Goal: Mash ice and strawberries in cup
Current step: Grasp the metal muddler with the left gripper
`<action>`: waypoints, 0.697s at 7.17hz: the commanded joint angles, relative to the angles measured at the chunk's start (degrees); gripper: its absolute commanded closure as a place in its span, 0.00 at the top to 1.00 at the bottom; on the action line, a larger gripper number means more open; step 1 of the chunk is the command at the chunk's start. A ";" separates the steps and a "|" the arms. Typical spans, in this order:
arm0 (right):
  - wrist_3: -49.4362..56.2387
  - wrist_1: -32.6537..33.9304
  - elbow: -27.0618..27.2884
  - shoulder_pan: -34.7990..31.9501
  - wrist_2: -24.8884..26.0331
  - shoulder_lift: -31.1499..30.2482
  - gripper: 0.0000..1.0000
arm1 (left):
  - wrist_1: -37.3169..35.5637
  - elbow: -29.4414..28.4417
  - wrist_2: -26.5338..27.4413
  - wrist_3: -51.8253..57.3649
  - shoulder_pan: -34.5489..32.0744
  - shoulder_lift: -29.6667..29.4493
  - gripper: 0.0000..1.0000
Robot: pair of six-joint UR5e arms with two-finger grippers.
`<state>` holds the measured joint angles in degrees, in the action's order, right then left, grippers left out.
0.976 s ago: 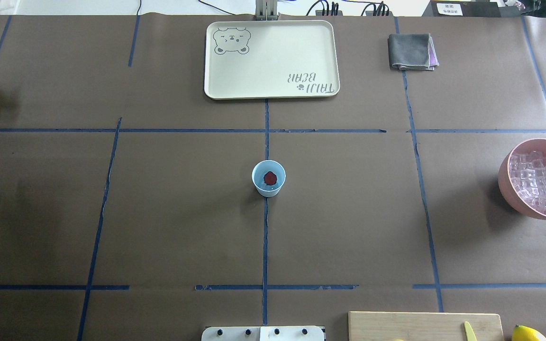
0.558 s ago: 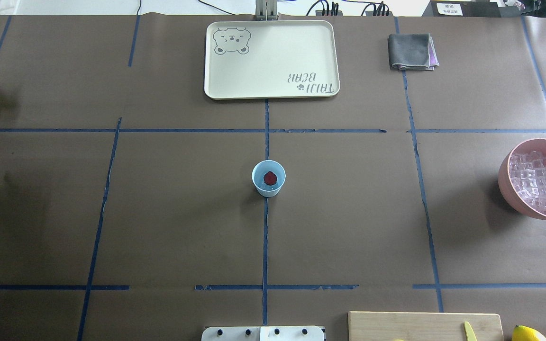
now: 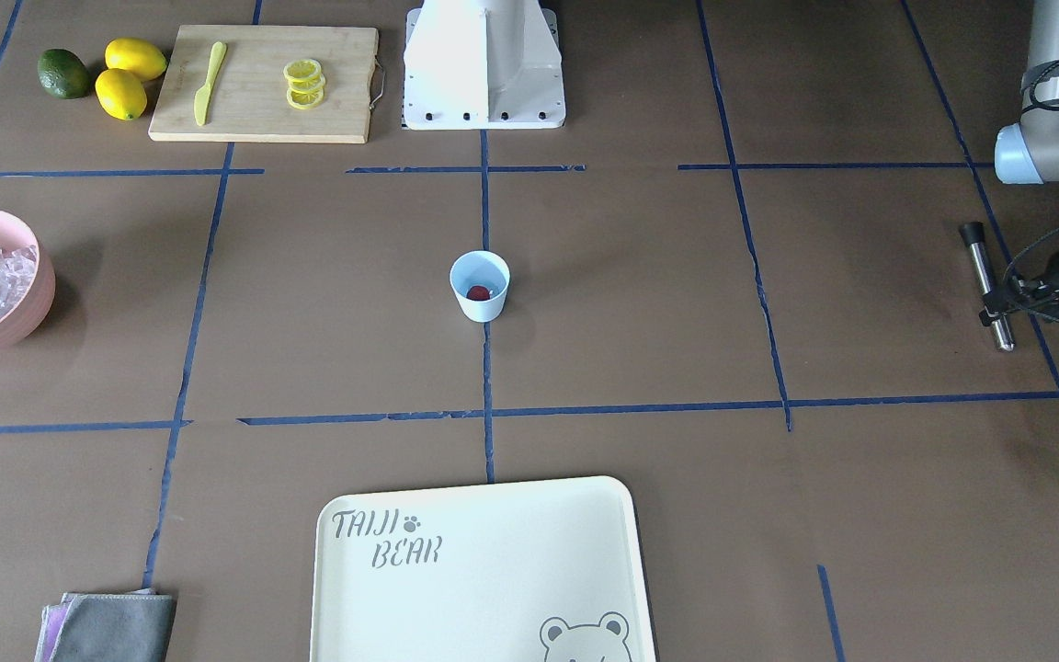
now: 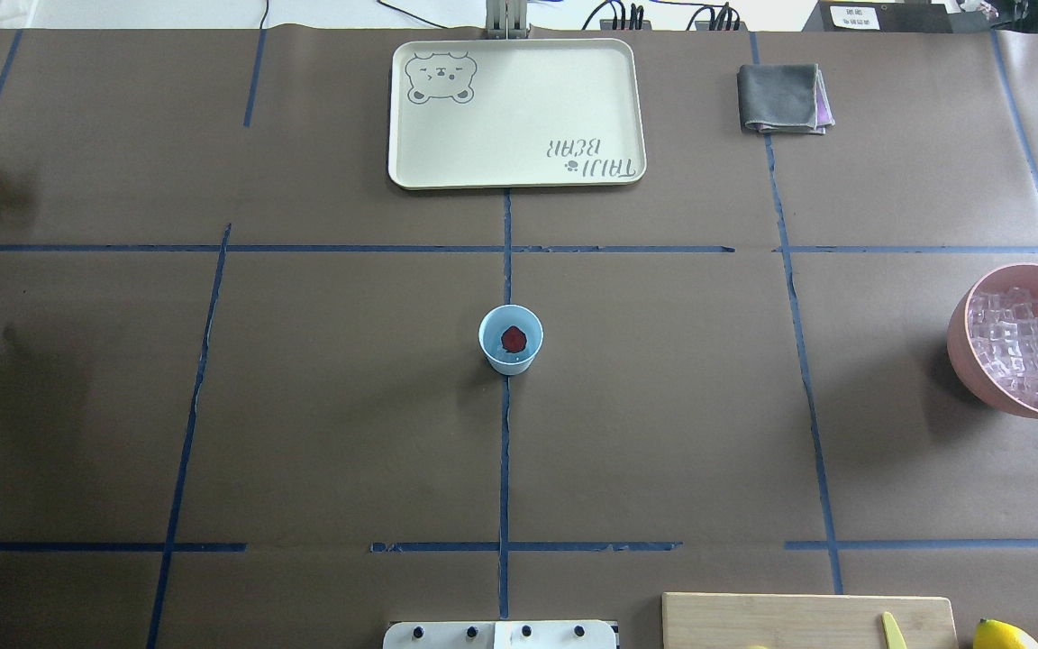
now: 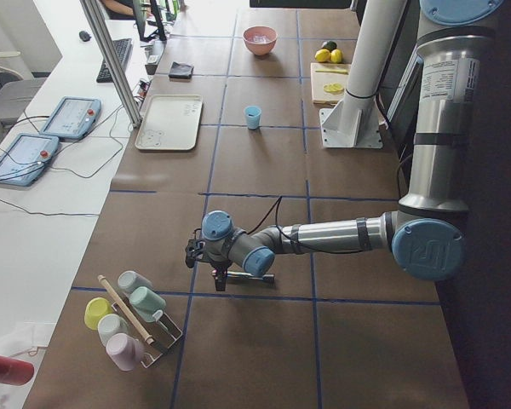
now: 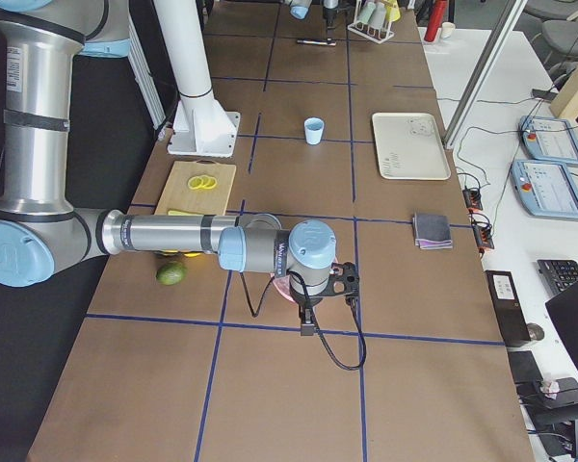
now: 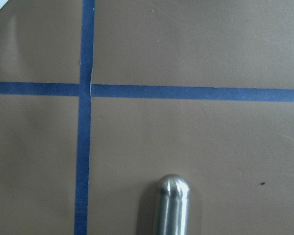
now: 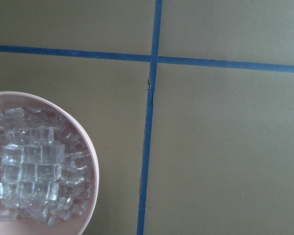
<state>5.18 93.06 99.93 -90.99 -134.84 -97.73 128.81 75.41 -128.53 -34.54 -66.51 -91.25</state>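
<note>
The pale blue cup [image 4: 511,338] stands at the table's middle, also in the front view [image 3: 480,285]. One red strawberry [image 4: 513,339] lies inside it. The ice [image 4: 1024,342] fills a pink bowl [image 4: 960,351] at the table's right edge; the right wrist view shows the cubes [image 8: 29,171] below it. My left gripper [image 3: 998,299] is at the far left edge, open over a metal muddler rod [image 3: 986,276], whose rounded tip shows in the left wrist view [image 7: 171,205]. My right gripper [image 6: 308,289] hangs over the bowl; I cannot tell if it is open.
A cream tray [image 4: 515,113] lies at the far middle and a folded grey cloth [image 4: 782,97] at the far right. A cutting board [image 3: 263,83] holds a yellow knife and lemon slices, with lemons and an avocado beside it. A cup rack [image 5: 132,315] stands at the left end.
My left gripper has come down over the rod, so less of the rod shows. The cup, the strawberry and the bowl have not moved.
</note>
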 commanded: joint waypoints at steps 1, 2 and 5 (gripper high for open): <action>0.00 -0.07 0.00 0.02 0.10 0.00 0.99 | 4.07 -2.89 -0.05 -0.08 0.67 -0.68 1.00; 0.00 -0.07 0.00 0.02 0.19 0.00 0.99 | 4.25 -2.82 -0.14 -0.08 0.68 -0.77 1.00; 0.18 -0.16 -0.87 0.02 0.10 0.00 0.99 | 5.13 -2.55 -0.14 -0.08 1.11 -0.68 1.00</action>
<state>5.27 93.03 99.67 -91.02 -134.67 -97.73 133.59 72.79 -128.70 -34.61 -65.65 -91.98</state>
